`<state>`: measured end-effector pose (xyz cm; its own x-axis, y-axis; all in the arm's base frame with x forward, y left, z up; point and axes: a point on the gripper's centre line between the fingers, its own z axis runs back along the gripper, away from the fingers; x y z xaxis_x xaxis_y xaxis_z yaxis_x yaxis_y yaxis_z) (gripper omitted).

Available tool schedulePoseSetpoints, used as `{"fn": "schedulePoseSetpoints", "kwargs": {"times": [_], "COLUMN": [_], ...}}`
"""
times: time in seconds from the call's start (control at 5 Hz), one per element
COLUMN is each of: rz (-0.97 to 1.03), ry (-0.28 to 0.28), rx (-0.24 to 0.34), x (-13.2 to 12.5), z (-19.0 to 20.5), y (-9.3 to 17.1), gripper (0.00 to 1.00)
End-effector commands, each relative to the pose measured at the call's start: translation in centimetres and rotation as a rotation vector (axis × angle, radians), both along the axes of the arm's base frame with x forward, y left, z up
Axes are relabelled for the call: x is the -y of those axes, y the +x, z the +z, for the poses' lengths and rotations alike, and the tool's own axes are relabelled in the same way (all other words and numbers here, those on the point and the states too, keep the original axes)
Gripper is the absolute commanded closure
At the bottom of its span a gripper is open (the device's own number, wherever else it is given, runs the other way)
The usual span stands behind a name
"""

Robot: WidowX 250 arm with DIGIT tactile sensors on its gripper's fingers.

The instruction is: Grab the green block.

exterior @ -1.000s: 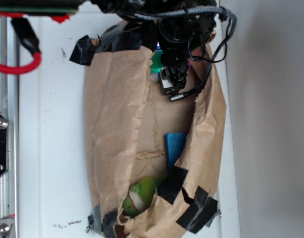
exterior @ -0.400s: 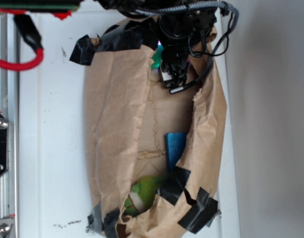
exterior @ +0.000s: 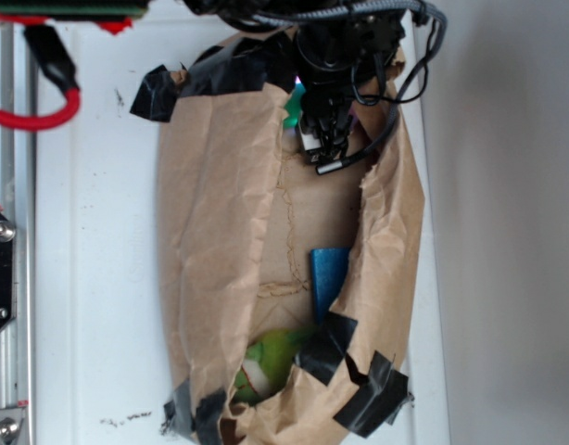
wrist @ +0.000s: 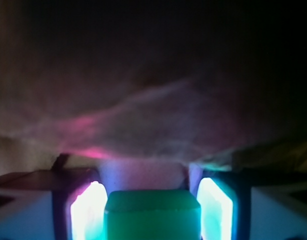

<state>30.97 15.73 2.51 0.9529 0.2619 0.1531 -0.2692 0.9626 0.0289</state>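
The green block (exterior: 292,109) lies at the top end of the brown paper bag (exterior: 215,232), mostly covered by the arm. My gripper (exterior: 309,128) hangs right over it. In the wrist view the green block (wrist: 152,215) fills the space between my two glowing fingers (wrist: 88,210), and I see no gap on either side. The gripper (wrist: 152,183) appears shut on the block. Crumpled brown paper rises dark and blurred ahead.
A blue block (exterior: 329,278) lies lower in the bag by the right fold. A fuzzy lime-green plush toy (exterior: 266,363) sits at the bottom end beside black tape (exterior: 322,348). A red cable (exterior: 44,116) and a metal rail (exterior: 6,278) run along the left.
The gripper has moved a little toward the top end of the bag, covering more of the green block. Over the last half second it has hardly moved.
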Motion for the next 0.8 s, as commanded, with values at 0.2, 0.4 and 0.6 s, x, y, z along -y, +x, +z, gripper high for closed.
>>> {"fn": "schedulePoseSetpoints", "kwargs": {"times": [0.2,0.4,0.6], "rz": [-0.068,-0.054,-0.045], "ry": [-0.100,-0.090,-0.071], "rx": [0.058,0.072,0.091], "x": [3.6,6.3,8.0], "z": [9.5,12.4,14.2], "y": [-3.7,-3.8,-3.8], "gripper": [1.00,1.00,1.00]}}
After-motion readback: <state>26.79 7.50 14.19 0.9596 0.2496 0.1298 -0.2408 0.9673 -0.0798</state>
